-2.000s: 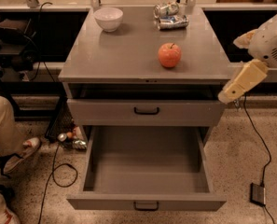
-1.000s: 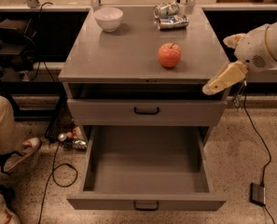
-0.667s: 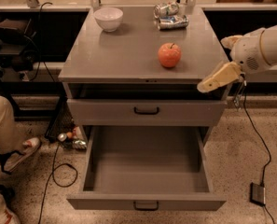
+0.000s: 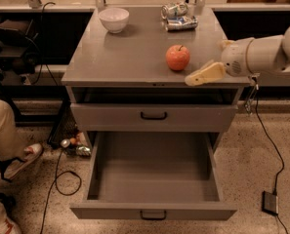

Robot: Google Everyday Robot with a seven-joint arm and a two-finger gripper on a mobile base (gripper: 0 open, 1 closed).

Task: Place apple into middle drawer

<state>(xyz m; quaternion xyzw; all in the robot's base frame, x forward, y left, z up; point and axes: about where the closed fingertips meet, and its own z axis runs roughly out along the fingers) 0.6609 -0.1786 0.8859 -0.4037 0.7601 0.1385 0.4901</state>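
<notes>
Round red-orange apple (image 4: pixel 177 57) sits free on grey cabinet top (image 4: pixel 115 57); your cream gripper (image 4: pixel 205 74) is at its 4 o'clock, approach-side, jaws fully open; wide grey middle drawer (image 4: pixel 193 211) stands open below, ready

Cabinet top (image 4: pixel 125 57) holds apple (image 4: pixel 177 57), bowl (image 4: pixel 113 19), cans (image 4: pixel 180 22); pincer (image 4: pixel 203 75) near apple.

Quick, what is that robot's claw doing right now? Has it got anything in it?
Gripper: at the front right edge of the cabinet top, just right of the apple, holding nothing; it is fully open.
</notes>
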